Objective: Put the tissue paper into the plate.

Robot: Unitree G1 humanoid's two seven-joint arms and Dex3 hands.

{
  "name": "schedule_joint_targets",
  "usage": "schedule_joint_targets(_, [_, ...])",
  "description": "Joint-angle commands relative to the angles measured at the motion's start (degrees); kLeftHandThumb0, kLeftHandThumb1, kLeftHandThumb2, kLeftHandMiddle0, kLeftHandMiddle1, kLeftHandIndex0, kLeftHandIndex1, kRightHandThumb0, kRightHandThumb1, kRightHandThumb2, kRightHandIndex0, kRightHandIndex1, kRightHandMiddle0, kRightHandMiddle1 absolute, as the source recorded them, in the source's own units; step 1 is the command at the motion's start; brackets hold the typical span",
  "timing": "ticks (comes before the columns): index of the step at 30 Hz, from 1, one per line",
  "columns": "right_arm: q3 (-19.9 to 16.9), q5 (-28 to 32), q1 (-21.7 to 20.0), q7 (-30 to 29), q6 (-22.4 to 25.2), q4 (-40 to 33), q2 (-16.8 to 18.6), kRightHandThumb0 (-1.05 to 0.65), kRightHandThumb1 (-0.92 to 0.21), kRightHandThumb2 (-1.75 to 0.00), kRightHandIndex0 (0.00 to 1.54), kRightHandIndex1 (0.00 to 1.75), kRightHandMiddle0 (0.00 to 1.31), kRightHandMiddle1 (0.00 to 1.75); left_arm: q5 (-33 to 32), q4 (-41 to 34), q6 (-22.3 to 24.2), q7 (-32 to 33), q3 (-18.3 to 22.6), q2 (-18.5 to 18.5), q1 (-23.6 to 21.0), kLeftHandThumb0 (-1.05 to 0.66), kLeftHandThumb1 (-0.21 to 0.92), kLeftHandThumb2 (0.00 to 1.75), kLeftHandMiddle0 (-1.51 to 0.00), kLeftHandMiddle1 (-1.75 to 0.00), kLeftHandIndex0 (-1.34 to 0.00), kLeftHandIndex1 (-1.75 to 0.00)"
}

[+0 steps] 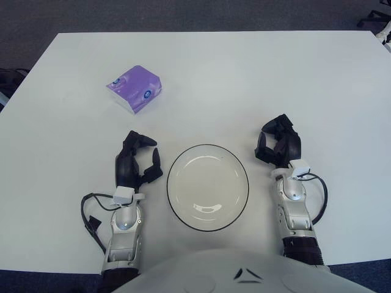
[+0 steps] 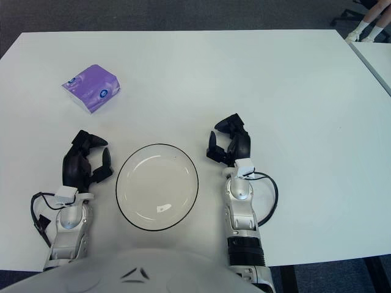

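A purple pack of tissue paper (image 1: 135,88) lies on the white table (image 1: 244,73), far left of centre. A white plate (image 1: 208,187) with a dark rim sits near the front edge, with nothing in it. My left hand (image 1: 138,160) is just left of the plate, fingers loosely curled and holding nothing; the tissue pack is well beyond it. On the plate's right side shows my right hand (image 1: 278,143), also loosely curled around nothing.
Dark carpet (image 1: 183,15) lies beyond the table's far edge. Black cables (image 1: 91,217) loop beside both wrists. A chair base (image 1: 374,18) and a person's foot (image 2: 359,30) show at the far right corner.
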Motion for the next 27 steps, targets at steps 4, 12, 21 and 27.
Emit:
schedule_joint_targets(4, [0.0,1.0,5.9,0.8,6.4,6.0,0.5,-0.45,-0.42,-1.19,0.92,1.75,0.53,1.75,0.3,3.0,2.4,-0.7,0.0,0.5,2.1,-0.44,0.45,1.16,-1.04,-1.75,-0.50,-1.75])
schedule_joint_targets(12, [-0.2,1.2,5.8,1.0,6.5,6.0,0.6,-0.45,-0.42,-1.19,0.92,1.75,0.53,1.75,0.8,3.6,1.6,-0.4,-0.1,0.8,1.8,-0.44,0.46,1.15,-1.04,-1.75,-0.50,-1.75])
schedule_joint_targets(21, [-0.2,1.2,5.9,0.9,7.4,5.5,0.6,-0.45,-0.42,-1.19,0.91,1.75,0.53,1.75,1.4,4.1,0.8,0.1,0.1,0.9,1.7,-0.44,0.44,1.18,-1.06,-1.75,-0.51,-1.75])
schedule_joint_targets(27, [-0.1,1.0,6.0,0.9,7.5,5.2,0.7,-0.45,-0.43,-1.18,0.91,1.75,0.52,1.75,2.0,3.4,0.4,0.6,0.3,0.8,2.0,-0.44,0.43,1.19,-1.07,-1.75,-0.52,-1.75])
